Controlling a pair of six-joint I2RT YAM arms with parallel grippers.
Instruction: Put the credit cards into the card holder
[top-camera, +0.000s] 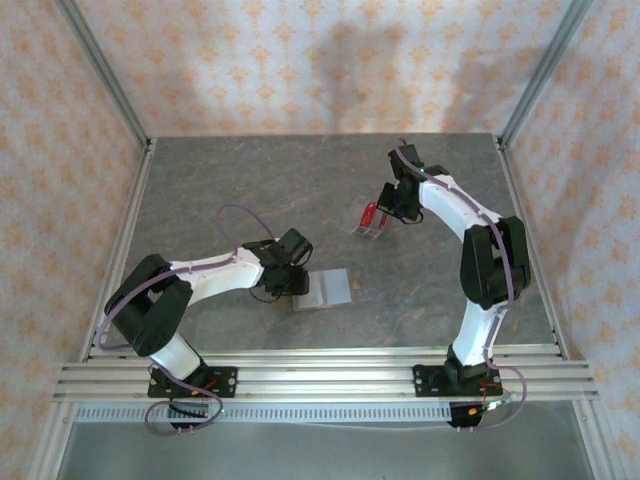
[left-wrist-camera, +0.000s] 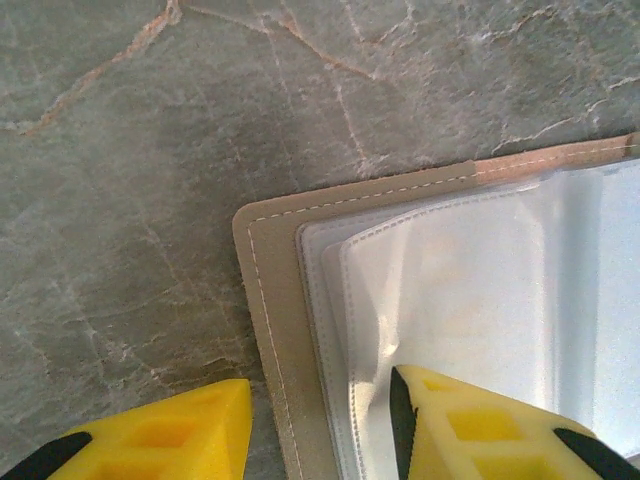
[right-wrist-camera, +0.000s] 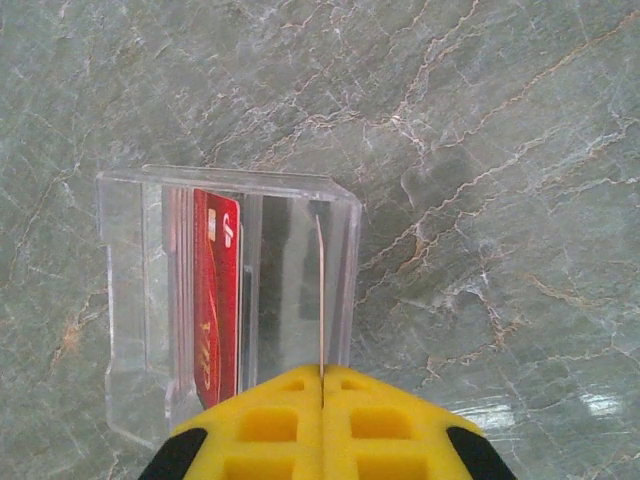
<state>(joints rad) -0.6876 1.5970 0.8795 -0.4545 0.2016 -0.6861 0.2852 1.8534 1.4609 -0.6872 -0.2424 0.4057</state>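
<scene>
Credit cards (right-wrist-camera: 215, 290) stand on edge in a clear rack (right-wrist-camera: 130, 300) a little right of the middle of the surface (top-camera: 250, 180). One red card faces out from a left slot. A second card (right-wrist-camera: 319, 290), seen edge-on as a thin line further right, runs straight into the seam of the right end effector (right-wrist-camera: 322, 385), whose fingers are pressed together on its near edge. These cards look light, stiff and slick, thin enough to twist out of a pinch. A hold on the exposed edge, square to the face, seems best, and a straight lift should keep the rack from tipping. The card holder (left-wrist-camera: 270, 300) lies open and flat toward the near edge, about midway along it and well apart from the rack, its clear sleeves (left-wrist-camera: 480, 290) up. The left end effector (left-wrist-camera: 320, 440) is partly spread over its corner, one finger above the sleeves and the other over bare surface, apparently clamping nothing.
</scene>
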